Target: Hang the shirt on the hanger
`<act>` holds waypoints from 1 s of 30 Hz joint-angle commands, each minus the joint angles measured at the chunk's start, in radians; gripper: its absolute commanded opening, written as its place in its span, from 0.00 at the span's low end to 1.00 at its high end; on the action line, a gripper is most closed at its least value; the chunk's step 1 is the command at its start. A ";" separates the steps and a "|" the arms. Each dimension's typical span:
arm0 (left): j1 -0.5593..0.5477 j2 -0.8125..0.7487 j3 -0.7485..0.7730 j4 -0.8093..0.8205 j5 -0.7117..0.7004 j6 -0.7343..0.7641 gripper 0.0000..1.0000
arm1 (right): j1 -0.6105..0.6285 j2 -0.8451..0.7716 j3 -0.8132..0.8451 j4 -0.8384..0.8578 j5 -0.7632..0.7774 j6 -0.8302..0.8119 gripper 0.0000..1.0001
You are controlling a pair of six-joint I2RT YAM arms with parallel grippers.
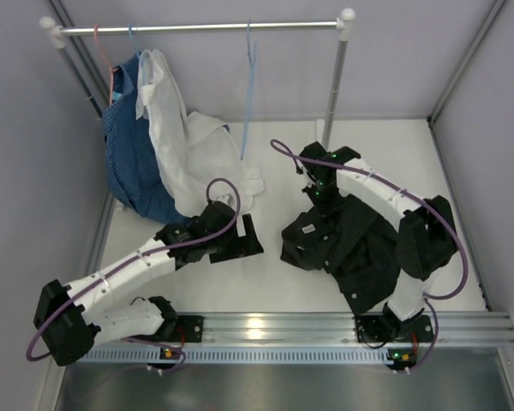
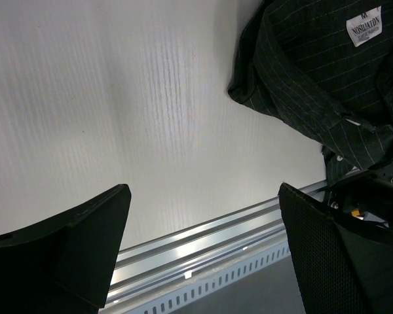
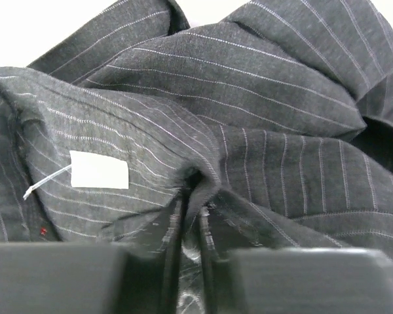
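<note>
The black pinstriped shirt (image 1: 351, 244) lies crumpled on the white table at the right. My right gripper (image 1: 319, 199) is down on its far edge. In the right wrist view the right gripper (image 3: 191, 209) is shut on a pinched fold of the shirt (image 3: 249, 85), next to a white label (image 3: 99, 170). The light-blue wire hanger (image 1: 249, 94) hangs bare from the rail (image 1: 214, 28) at the back. My left gripper (image 1: 240, 238) hovers over the table left of the shirt. It (image 2: 206, 222) stands open and holds nothing, with the shirt's collar (image 2: 327, 72) at the upper right of its view.
A white shirt (image 1: 176, 128) and a blue patterned garment (image 1: 128, 163) hang at the back left, the latter by a red hanger (image 1: 111, 73). The rack's right post (image 1: 334, 86) stands behind the shirt. An aluminium rail (image 1: 325, 325) runs along the near edge. Grey walls enclose the table.
</note>
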 commanded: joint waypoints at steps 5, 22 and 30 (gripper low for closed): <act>0.001 0.084 0.089 0.032 0.043 0.028 0.98 | -0.010 -0.175 0.058 0.025 -0.010 0.033 0.00; -0.059 0.398 0.213 0.534 0.038 -0.222 0.95 | -0.011 -0.685 -0.366 0.419 -0.055 0.088 0.00; -0.109 0.512 0.247 0.538 0.034 -0.223 0.41 | -0.025 -0.775 -0.374 0.442 -0.041 0.107 0.00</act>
